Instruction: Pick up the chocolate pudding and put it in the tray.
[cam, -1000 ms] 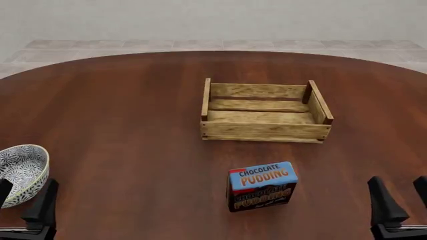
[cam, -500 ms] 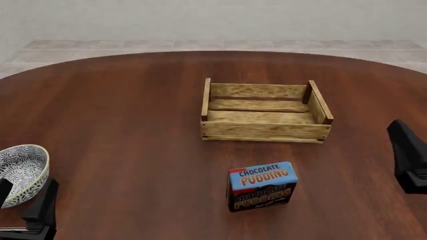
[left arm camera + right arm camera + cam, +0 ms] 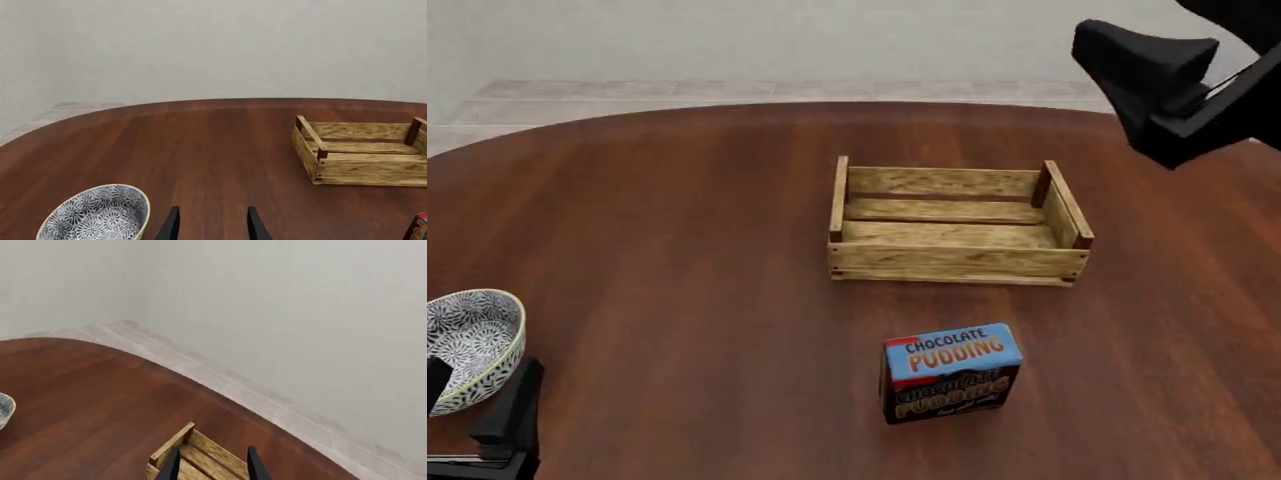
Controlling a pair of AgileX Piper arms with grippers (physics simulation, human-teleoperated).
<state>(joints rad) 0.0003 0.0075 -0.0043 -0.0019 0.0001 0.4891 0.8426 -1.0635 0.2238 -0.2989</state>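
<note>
The chocolate pudding [image 3: 950, 372] is a small carton with a blue top, standing upright on the table in front of the tray. Only its edge [image 3: 419, 227] shows in the left wrist view. The tray [image 3: 957, 262] is an empty slatted wooden crate at mid-table, also seen as the tray [image 3: 363, 172] and a tray corner [image 3: 175, 446]. My right gripper [image 3: 1134, 60] hangs high at the back right, beyond the tray's right end, open and holding nothing. My left gripper [image 3: 478, 405] rests open at the front left, far from the carton.
A white patterned bowl [image 3: 467, 345] sits at the front left edge, just beside my left gripper; the left wrist view shows the bowl [image 3: 97, 212] too. The round dark wooden table [image 3: 667, 230] ends at a tiled floor and pale wall behind.
My right arm has risen from the front right corner up to the back right, high above the table. The left arm, carton and tray have not moved.
</note>
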